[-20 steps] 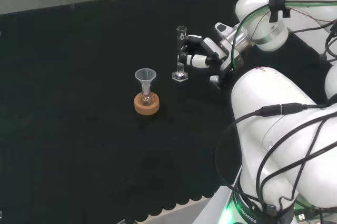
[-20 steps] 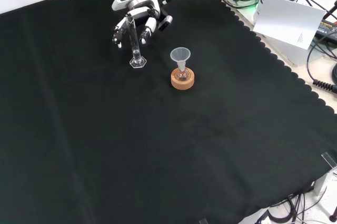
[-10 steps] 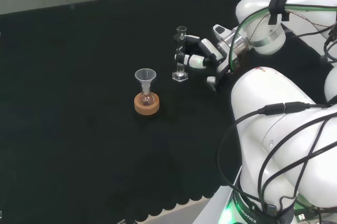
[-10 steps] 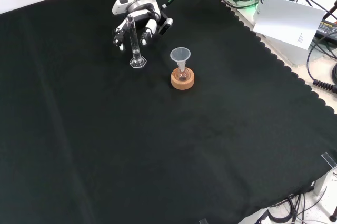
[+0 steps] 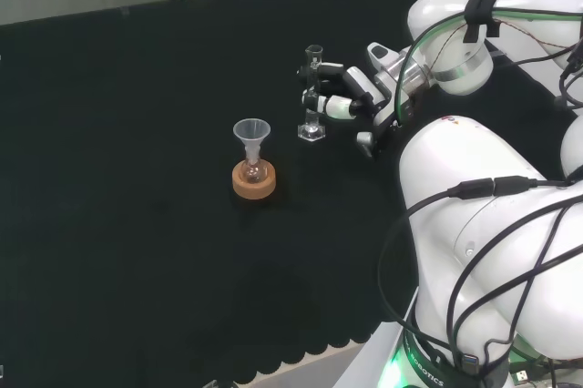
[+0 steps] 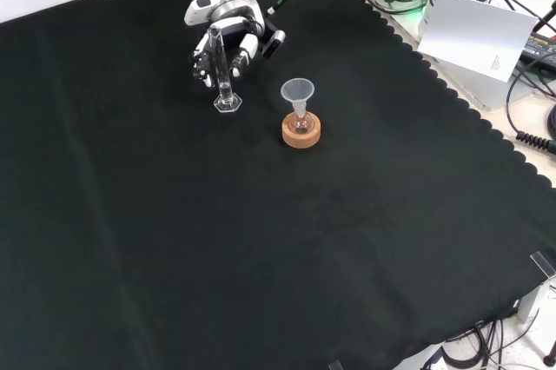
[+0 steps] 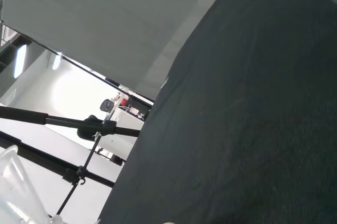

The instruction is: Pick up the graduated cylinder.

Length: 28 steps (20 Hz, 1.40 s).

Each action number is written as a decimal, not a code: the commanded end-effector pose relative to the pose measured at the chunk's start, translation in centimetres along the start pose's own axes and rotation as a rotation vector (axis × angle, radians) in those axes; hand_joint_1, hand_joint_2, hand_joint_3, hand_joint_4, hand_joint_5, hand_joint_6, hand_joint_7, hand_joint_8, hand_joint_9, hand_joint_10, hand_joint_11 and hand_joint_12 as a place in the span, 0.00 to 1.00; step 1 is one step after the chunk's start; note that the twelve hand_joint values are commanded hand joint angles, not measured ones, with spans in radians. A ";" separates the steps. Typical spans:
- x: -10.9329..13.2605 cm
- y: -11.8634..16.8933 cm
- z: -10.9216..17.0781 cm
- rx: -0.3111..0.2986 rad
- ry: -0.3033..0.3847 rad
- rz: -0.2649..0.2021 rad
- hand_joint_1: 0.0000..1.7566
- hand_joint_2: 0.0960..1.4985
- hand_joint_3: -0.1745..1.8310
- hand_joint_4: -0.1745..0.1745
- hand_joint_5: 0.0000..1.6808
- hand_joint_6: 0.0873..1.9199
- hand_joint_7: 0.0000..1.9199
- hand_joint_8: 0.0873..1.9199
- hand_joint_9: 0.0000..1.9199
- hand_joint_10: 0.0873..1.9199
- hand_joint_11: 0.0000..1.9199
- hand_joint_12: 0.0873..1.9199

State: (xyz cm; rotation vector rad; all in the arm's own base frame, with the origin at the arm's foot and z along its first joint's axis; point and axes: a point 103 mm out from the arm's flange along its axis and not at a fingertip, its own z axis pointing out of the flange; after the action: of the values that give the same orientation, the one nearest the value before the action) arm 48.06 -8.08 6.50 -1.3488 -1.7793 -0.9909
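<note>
The graduated cylinder (image 5: 312, 87) is a thin clear tube on a hexagonal foot, upright on the black cloth (image 5: 137, 133). In the head view the hand (image 5: 353, 93) comes at it from the right, its fingers nearly straight, with fingertips (image 5: 310, 70) at the tube's upper half and the thumb (image 5: 365, 139) close beside it. In the front view the cylinder (image 6: 223, 77) rises in front of the hand (image 6: 224, 38), with fingers on both sides of the tube. The foot (image 6: 227, 104) rests on the cloth.
A clear funnel (image 5: 251, 136) sits in a small flask on a cork ring (image 5: 254, 180), in front and to the left of the cylinder in the head view; the cork ring (image 6: 301, 133) lies right of the cylinder in the front view. The arm's white links (image 5: 483, 224) fill the head view's right.
The hand has barely moved, and its fingertips are still at the tube. The cylinder and the funnel have stayed in place.
</note>
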 end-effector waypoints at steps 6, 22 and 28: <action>1.0 0.1 -0.3 -0.039 -0.101 0.030 0.64 0.76 0.07 0.15 0.54 0.52 0.47 0.31 0.61 0.09 0.56 0.43; 5.3 -0.4 -5.1 0.146 -0.508 0.061 0.72 0.73 0.09 0.00 0.58 0.51 0.51 0.51 0.68 0.05 0.60 0.40; 7.5 -1.8 -6.3 0.210 -0.610 0.074 0.72 0.72 0.09 0.00 0.60 0.48 0.53 0.47 0.71 0.03 0.61 0.39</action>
State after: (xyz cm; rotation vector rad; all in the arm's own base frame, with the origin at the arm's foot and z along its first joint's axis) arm 47.06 -10.10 14.19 -1.6598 -2.1174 -0.4945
